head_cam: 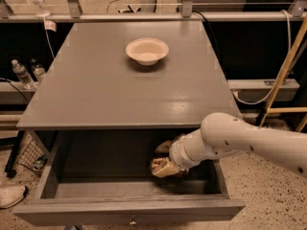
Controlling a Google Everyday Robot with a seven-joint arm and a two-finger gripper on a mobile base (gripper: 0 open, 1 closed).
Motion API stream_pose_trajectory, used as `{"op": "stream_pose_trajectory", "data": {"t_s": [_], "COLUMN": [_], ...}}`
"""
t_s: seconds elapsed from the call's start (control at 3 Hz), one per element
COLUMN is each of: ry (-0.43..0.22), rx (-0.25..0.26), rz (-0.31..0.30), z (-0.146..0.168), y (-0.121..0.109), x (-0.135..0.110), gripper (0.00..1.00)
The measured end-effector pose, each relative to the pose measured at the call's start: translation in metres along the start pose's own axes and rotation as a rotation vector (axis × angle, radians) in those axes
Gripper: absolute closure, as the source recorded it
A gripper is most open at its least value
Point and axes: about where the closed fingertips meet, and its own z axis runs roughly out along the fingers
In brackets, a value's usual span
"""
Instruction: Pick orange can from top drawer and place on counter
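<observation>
The top drawer [129, 209] is pulled out below the counter [110, 90], showing its dark inside. My white arm reaches in from the right, and the gripper [165, 161] hangs inside the drawer's right half, just under the counter's front edge. At its tip is a gold-brown patch with pale markings [164, 168]. It may be the orange can, but I cannot make out where the can ends and the gripper begins. The drawer floor around it looks bare.
A cream bowl [147, 50] stands on the counter towards the back. Clear water bottles [21, 74] sit on a low ledge at the left. A wooden frame [283, 75] leans at the right. A shoe [10, 195] lies on the floor at the left.
</observation>
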Motion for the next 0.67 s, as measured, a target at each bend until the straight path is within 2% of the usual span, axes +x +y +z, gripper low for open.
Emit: {"op": "stream_pose_trajectory", "data": {"t_s": [0.67], "ry": [-0.016], "rx": [0.029], "rz": [-0.053], "z": [-0.038], "y": [-0.001], "x": [-0.02], "gripper": [1.0]}}
